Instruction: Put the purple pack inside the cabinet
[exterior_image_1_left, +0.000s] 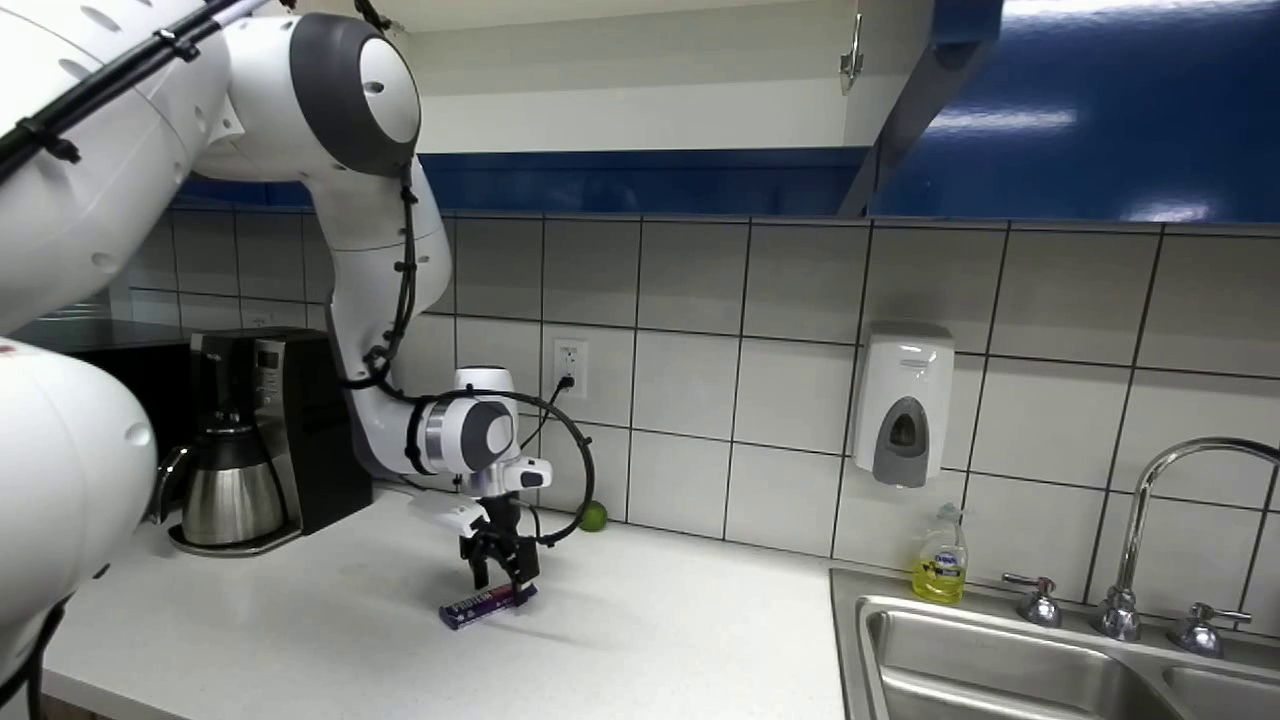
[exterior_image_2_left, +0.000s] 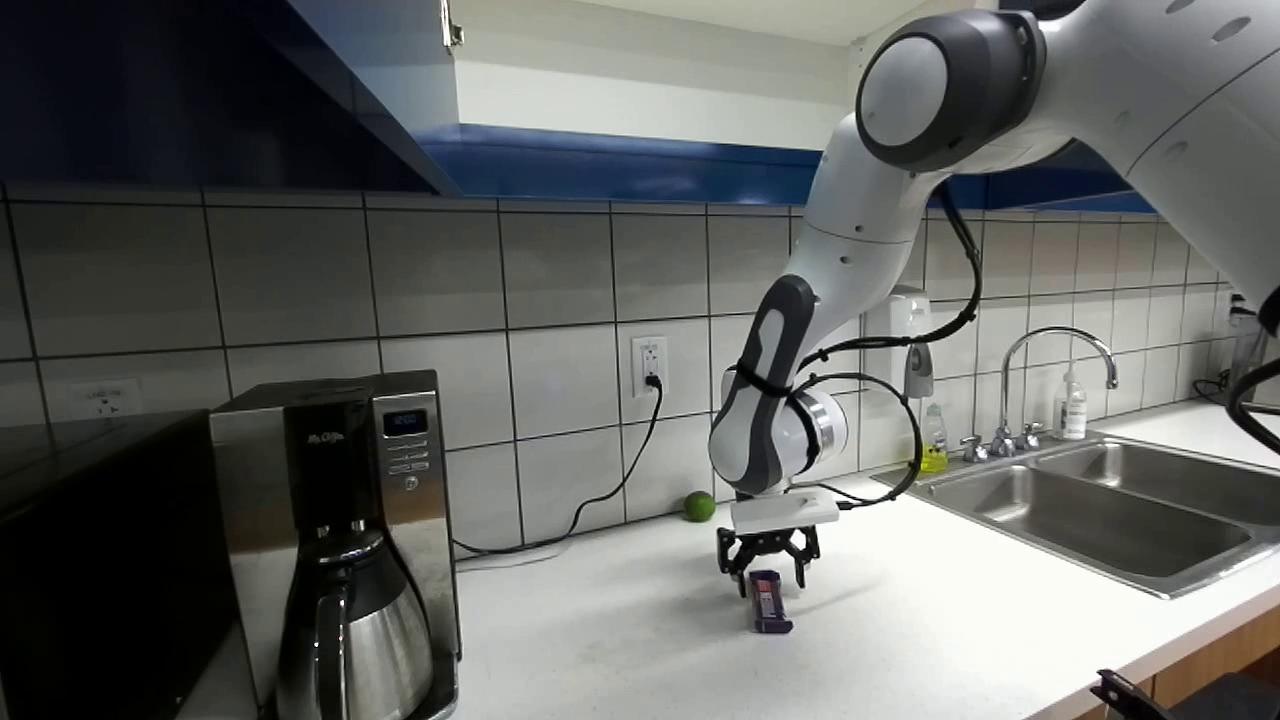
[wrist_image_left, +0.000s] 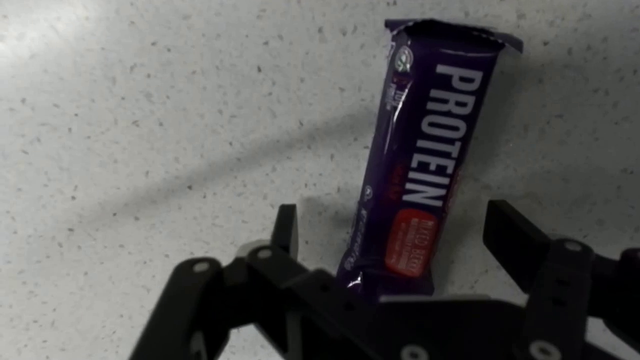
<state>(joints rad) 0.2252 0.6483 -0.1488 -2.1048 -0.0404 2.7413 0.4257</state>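
A robot gripper, its fingers spread on either side of the purple pack between the back and front edges of the white counter, appears ready to grasp; next it should close, then lift toward the blue cabinet.

The speckled white countertop carries the purple pack, one end directly under the gripper, a small green ball behind the gripper, and a coffee maker well apart from it.
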